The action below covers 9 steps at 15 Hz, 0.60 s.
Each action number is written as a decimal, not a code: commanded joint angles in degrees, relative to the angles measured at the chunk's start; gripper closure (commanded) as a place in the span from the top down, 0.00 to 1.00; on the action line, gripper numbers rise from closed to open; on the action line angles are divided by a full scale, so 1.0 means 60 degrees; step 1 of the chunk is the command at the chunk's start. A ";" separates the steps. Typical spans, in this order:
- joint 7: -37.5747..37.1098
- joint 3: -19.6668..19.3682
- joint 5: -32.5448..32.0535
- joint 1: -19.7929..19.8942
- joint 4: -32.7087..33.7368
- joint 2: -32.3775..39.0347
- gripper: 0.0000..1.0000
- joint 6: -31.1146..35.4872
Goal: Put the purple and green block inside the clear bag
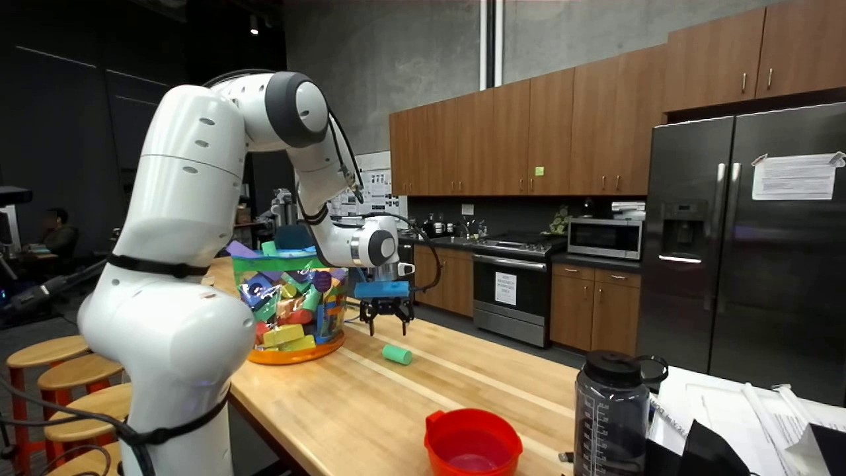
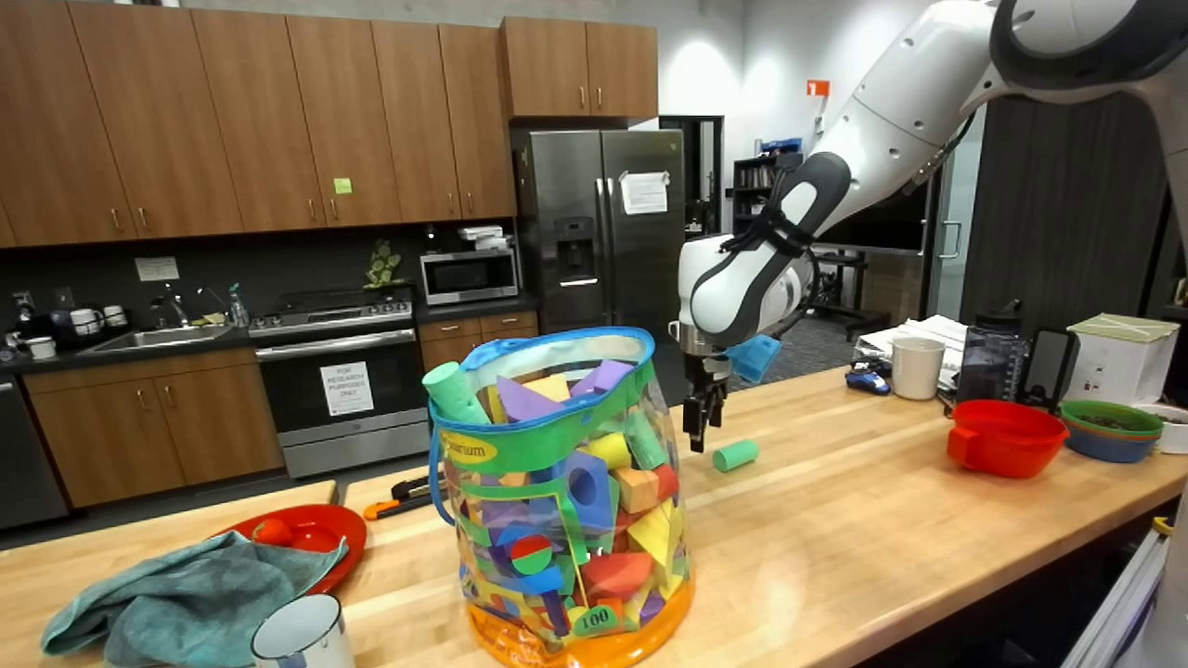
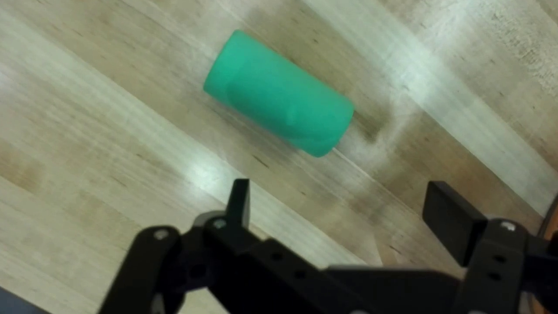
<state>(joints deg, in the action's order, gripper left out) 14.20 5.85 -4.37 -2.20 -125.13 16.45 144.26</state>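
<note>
A: Where is the task's thing lying?
B: The green block (image 3: 279, 93) is resting on the wooden table (image 2: 863, 501), outside the clear bag (image 2: 543, 441), which is standing to its left in both exterior views. Purple pieces (image 2: 524, 401) are showing inside the bag; which one the task is meaning, I cannot tell.
A: Fingers?
B: The gripper (image 1: 388, 330) is hanging above the table, its fingers (image 3: 453, 222) spread wide, grasping nothing.
A: What is the coming reach turning on?
B: In an exterior view the green block (image 2: 736, 455) is lying low and just right of the fingers, not touching. In the wrist view it is lying beyond them, long axis running from far left to near right, oblique to the line joining the two fingers. My judgement: the arm (image 1: 178, 205) is needing a shift toward the block, then a wrist turn for closing across its width. Being cylindrical, it is risking a roll.
A: Writing?
B: The bag is carrying "100" on a green label (image 2: 594, 620) by its base and a yellow oval (image 2: 467, 450) ending in "arium". A sheet (image 2: 346, 388) on the oven (image 2: 394, 390) is reading "FOR RESEARCH PURPOSES ONLY".
</note>
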 commanded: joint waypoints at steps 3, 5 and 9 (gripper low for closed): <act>-0.0047 -0.0172 -0.0127 0.0027 0.0256 0.0177 1.00 -0.0139; -0.0357 -0.0345 -0.0391 -0.0063 0.0247 0.0160 1.00 -0.0359; -0.0816 -0.0555 -0.0561 -0.0060 0.0326 0.0547 1.00 -0.0471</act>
<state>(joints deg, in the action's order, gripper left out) 11.79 3.78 -6.22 -2.18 -124.41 17.96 142.76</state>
